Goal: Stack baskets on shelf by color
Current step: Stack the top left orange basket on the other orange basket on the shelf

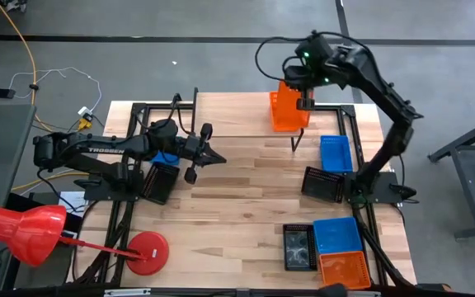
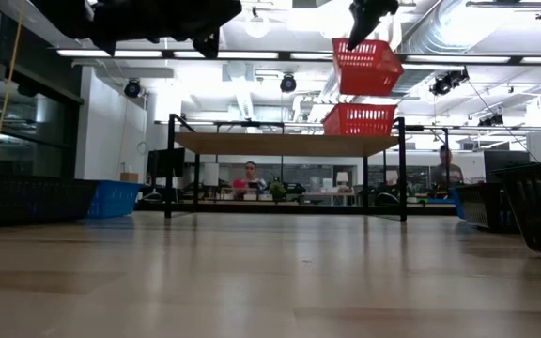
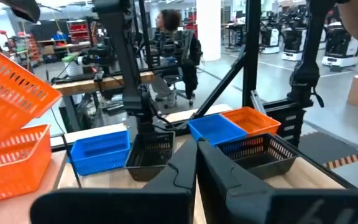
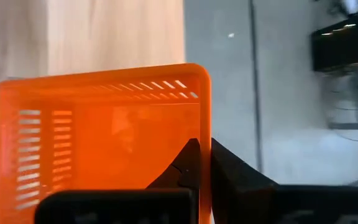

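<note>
A red-orange basket (image 2: 368, 67) hangs tilted from my right gripper (image 2: 365, 23), which is shut on it above the shelf's right end. Just below it, a second red-orange basket (image 2: 360, 119) stands by its bottom on the shelf (image 2: 270, 143). From above, both baskets (image 1: 289, 109) overlap at the table's far edge. The shelf (image 1: 221, 115) is a light plank on black legs. My left gripper (image 1: 211, 154) is shut and hovers over the table's left middle, touching nothing. Its fingers (image 3: 196, 163) point toward the right side's baskets. My right gripper pinches the red-orange basket's side wall (image 4: 205, 118) at the rim, one finger (image 4: 182, 165) inside the basket and one (image 4: 232, 171) outside. It comes from above, pointing down. The basket is lifted clear, tilted, and hangs below the fingers over the basket on the shelf.
On the table's right side lie a blue basket (image 1: 336, 153), a black one (image 1: 323, 183), and near the front a black (image 1: 298, 247), a blue (image 1: 337, 234) and an orange one (image 1: 345, 269). A blue (image 1: 166, 157) and a black basket (image 1: 160, 182) lie under my left arm. A red lamp base (image 1: 147, 252) stands front left.
</note>
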`<action>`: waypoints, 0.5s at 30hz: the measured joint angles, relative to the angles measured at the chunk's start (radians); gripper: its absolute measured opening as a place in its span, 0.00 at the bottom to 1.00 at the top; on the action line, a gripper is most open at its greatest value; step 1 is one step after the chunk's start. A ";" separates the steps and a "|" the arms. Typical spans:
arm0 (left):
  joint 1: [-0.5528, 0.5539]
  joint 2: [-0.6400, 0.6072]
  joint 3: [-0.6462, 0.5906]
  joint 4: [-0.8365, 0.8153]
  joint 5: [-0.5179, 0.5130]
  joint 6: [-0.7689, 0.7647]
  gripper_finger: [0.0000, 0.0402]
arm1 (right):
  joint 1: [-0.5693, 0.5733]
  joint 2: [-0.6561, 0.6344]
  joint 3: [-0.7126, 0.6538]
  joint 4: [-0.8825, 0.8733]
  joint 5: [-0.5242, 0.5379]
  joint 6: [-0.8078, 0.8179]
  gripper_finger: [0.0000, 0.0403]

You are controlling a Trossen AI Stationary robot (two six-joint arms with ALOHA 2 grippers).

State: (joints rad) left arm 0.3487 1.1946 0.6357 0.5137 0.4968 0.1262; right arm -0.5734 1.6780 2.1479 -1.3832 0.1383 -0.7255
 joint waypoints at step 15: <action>0.000 0.001 0.000 -0.078 -0.186 0.020 0.00 | -0.028 0.143 0.044 -0.028 0.023 -0.111 0.00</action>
State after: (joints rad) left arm 0.3492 1.1954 0.6353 0.4355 0.3107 0.1459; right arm -0.6017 1.8214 2.1914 -1.4109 0.1609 -0.8368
